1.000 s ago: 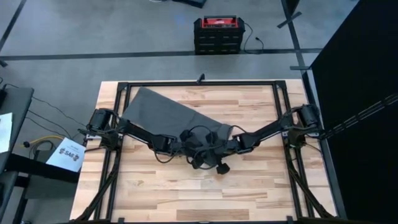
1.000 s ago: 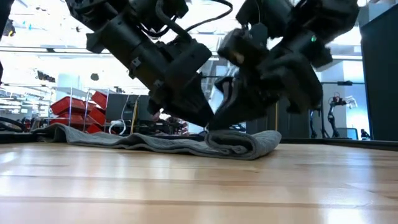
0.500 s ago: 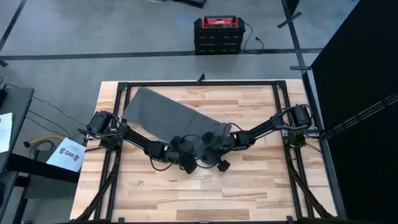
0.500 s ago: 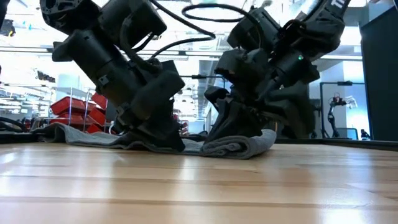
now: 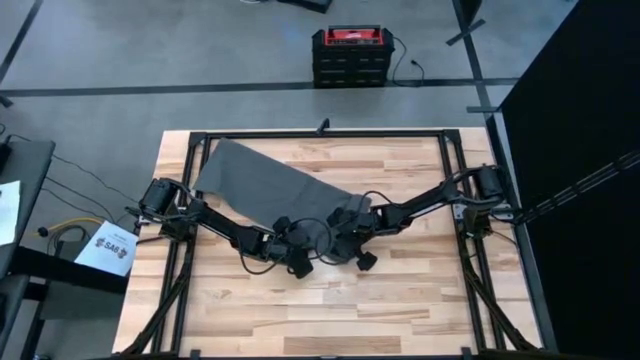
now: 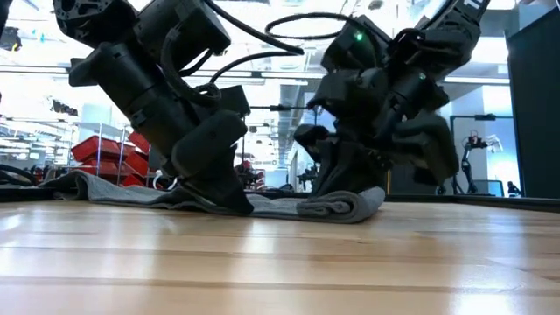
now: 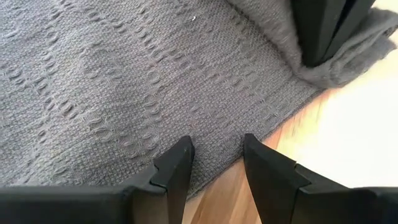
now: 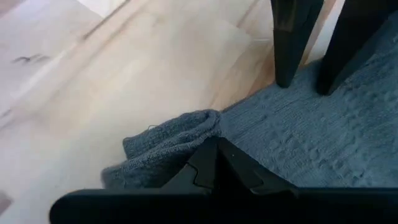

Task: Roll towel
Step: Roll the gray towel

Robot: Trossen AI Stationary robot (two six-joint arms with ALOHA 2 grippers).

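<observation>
Grey towel roll tighter; grippers farther apart

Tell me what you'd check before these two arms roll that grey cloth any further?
1. Plain dark grey soft towel lies on the wooden table, none hanging off: ok.
2. A roll has started at the towel's near end: ok.
3. Left tool is open, fingertips down on the flat cloth at its edge: ok.
4. Right tool is shut at the rolled end: ok; whether it pinches cloth: cannot tell.
5. The two tools are close together but apart: ok.
6. Roll is even along its width: cannot tell, the arms cover it.
</observation>
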